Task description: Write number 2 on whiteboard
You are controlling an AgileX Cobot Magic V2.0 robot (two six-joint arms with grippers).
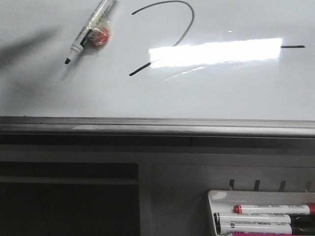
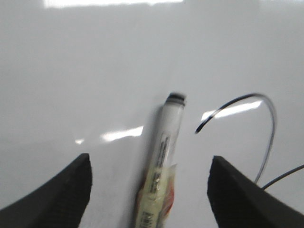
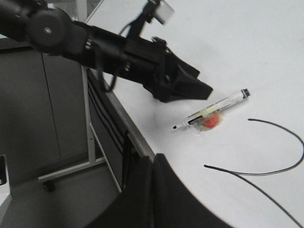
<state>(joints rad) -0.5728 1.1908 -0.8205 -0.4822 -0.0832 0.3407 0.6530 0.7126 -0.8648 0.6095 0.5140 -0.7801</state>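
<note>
The whiteboard [image 1: 221, 93] lies flat and fills the upper front view. The number 2 [image 1: 193, 18] is a black line with a hook top and a slanting stroke; glare hides most of its base. It also shows in the left wrist view [image 2: 273, 123] and the right wrist view [image 3: 294, 161]. A clear-barrelled black marker [image 1: 91, 29] with a red-orange blob on it lies loose on the board, left of the 2. My left gripper [image 2: 150, 161] is open, hovering over the marker [image 2: 164, 156] without touching it. My right gripper [image 3: 153, 161] is shut and empty at the board's edge.
A grey metal edge strip [image 1: 147, 125] borders the board's near side. A small white pen tray [image 1: 214, 206] with several markers sits at the lower right. The left arm [image 3: 118, 47] reaches over the board's corner. A metal stand frame [image 3: 90, 133] and the floor lie beside the board.
</note>
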